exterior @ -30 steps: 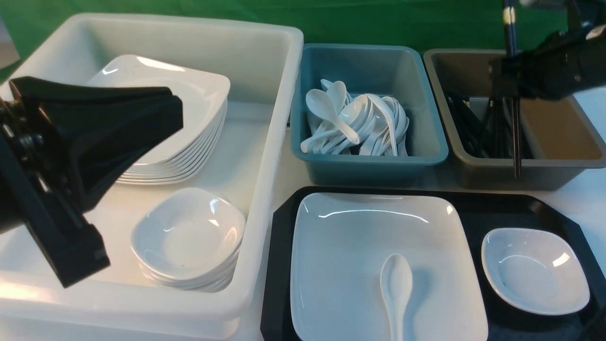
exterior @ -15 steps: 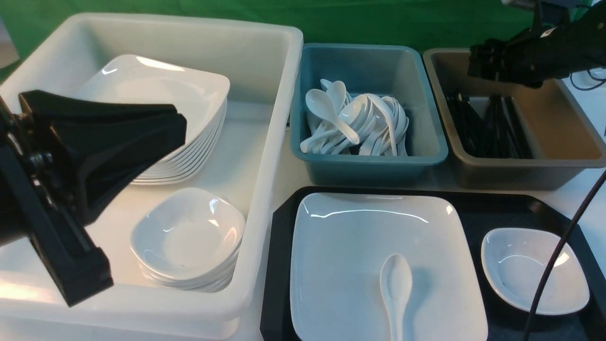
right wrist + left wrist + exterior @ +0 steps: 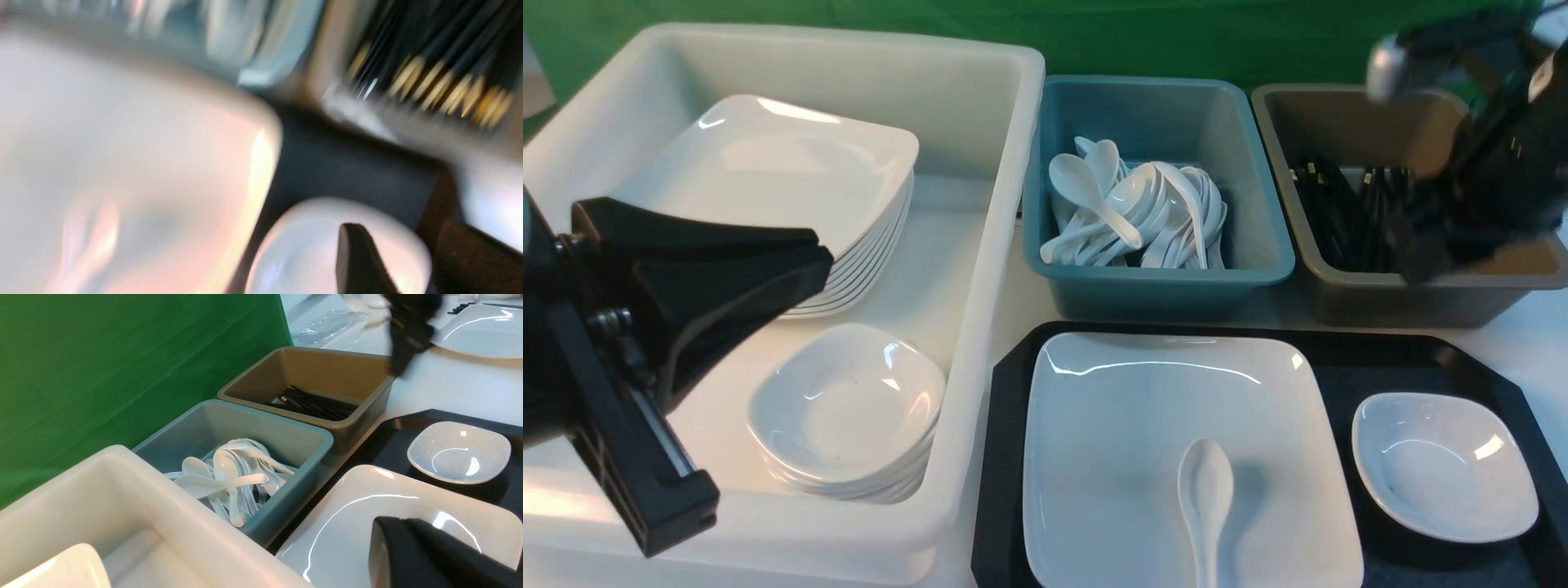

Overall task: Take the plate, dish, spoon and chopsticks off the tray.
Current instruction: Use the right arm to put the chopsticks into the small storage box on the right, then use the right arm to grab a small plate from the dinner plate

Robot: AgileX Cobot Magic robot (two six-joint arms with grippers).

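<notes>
On tray (image 3: 1339,380): plate (image 3: 1127,433) bearing spoon (image 3: 1207,490); dish (image 3: 1445,465).
Right hand (image 3: 396,228): parted, empty.
Left hand (image 3: 821,261): opening cannot be told.
Risk: glossy dish slipping when pinched.

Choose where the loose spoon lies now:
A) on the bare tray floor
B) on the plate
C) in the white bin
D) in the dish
B: the spoon rests on the plate, while the dish sits empty beside it on the tray.
</notes>
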